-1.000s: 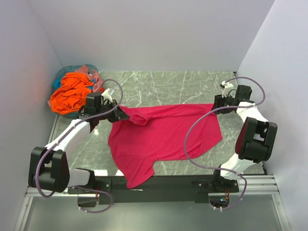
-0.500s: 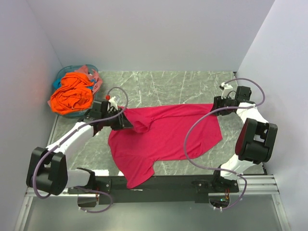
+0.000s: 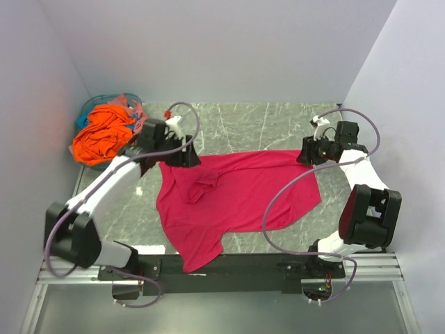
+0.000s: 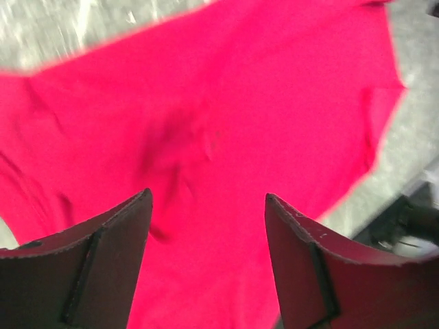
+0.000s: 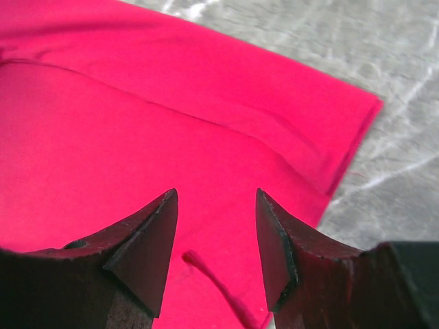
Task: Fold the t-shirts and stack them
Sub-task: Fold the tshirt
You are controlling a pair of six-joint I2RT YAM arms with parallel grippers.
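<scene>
Crimson-pink t-shirt (image 3: 236, 198) lies spread, open marble table (image 3: 264, 122) beyond its far edge.

Even, diffuse overhead lighting, soft faint shadows on the grey marbled tabletop (image 3: 264, 122). Left wrist view motion-blurred over the crimson-pink cloth t-shirt (image 4: 206, 123); right wrist view sharper.

Grey-green marbled table (image 3: 264, 122), white veining; plain pale back wall (image 3: 208, 49) behind table; matching side walls (image 3: 35, 104) close against table's left and right edges; black rail (image 3: 229, 264) along table's near edge; soft even light.
</scene>
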